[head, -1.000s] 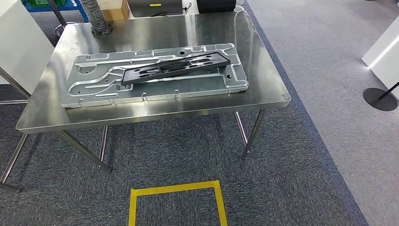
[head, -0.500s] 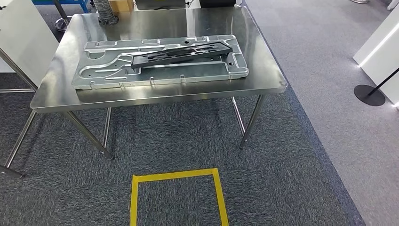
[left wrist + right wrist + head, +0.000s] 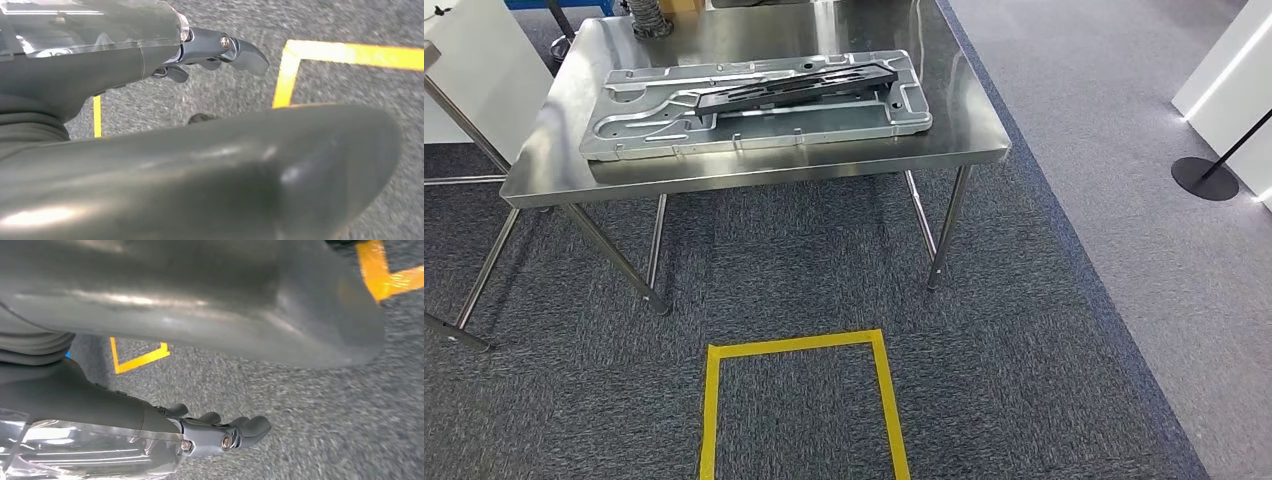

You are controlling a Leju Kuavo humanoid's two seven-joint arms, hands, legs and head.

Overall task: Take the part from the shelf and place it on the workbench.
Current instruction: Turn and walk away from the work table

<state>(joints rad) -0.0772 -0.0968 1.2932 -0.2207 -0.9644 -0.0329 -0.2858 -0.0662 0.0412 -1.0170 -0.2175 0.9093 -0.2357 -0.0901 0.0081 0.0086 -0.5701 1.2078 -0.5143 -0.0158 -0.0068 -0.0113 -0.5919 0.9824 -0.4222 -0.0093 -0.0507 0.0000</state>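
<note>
both hands (image 3: 220,52) (image 3: 225,437) hanging, holding nothing | part (image 3: 796,85) lying on tray (image 3: 624,140), worktop (image 3: 964,130) far side | step closer squarely before reaching

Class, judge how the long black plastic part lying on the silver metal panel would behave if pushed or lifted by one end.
The long black plastic part looks rigid and ribbed, so probably stiff. It looks light for its length. Resting on the smooth silver metal panel, it would likely slide, not roll.
</note>
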